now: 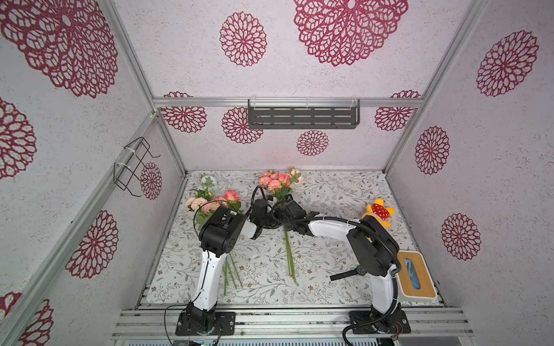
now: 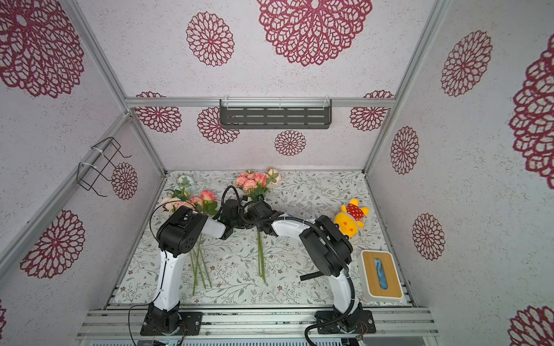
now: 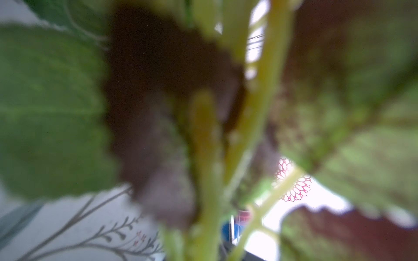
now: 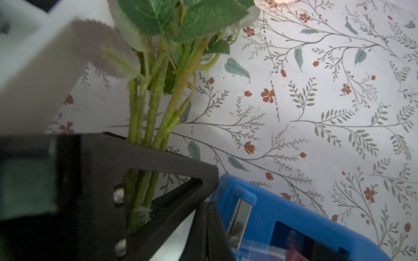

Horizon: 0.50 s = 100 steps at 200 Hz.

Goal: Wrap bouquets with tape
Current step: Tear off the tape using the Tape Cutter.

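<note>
Two bouquets lie on the floral cloth. One of pink roses point(image 1: 277, 179) is in the middle, its stems point(image 1: 289, 254) running toward the front. Another with a pale blue bloom point(image 1: 209, 196) lies at the left, partly under my left arm. Both wrists meet over the middle bouquet. My left gripper point(image 4: 138, 196) is shut on its stems point(image 4: 156, 106) just below the leaves. The blue dispenser point(image 4: 282, 214) with the tape sits on the cloth beside it; my arms hide it in both top views. My right gripper point(image 4: 209, 208) is shut at the dispenser's cutter point(image 4: 241, 214), on the tape end.
A yellow plush toy point(image 1: 378, 211) lies at the right, behind my right arm's elbow. A black wristwatch point(image 1: 347, 274) and a tissue box with a wooden lid point(image 1: 415, 275) are at the front right. A grey shelf point(image 1: 302, 115) hangs on the back wall and a wire rack point(image 1: 135, 167) on the left wall.
</note>
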{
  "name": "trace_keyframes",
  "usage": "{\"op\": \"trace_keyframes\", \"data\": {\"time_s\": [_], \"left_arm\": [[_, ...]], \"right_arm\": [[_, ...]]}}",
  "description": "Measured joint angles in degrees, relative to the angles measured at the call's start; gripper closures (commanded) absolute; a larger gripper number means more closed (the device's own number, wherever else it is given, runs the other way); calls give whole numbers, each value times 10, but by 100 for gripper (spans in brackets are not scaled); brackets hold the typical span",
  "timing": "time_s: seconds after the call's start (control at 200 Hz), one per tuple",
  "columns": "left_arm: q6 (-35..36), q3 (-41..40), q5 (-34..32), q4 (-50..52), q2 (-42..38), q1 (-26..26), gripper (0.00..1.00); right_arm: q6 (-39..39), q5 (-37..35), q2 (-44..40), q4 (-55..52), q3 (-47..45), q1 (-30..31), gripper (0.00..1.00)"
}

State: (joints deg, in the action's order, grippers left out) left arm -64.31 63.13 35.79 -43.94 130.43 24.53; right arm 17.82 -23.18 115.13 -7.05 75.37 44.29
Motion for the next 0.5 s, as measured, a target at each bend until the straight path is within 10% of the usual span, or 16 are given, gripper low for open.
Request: {"op": "trace_keyframes", "data": {"time_s": [0.5], "left_arm": [[-47,-39,-1,-91,4,-3,100]], "right_arm": [[14,44,-26,27,-32,-12,100]]}}
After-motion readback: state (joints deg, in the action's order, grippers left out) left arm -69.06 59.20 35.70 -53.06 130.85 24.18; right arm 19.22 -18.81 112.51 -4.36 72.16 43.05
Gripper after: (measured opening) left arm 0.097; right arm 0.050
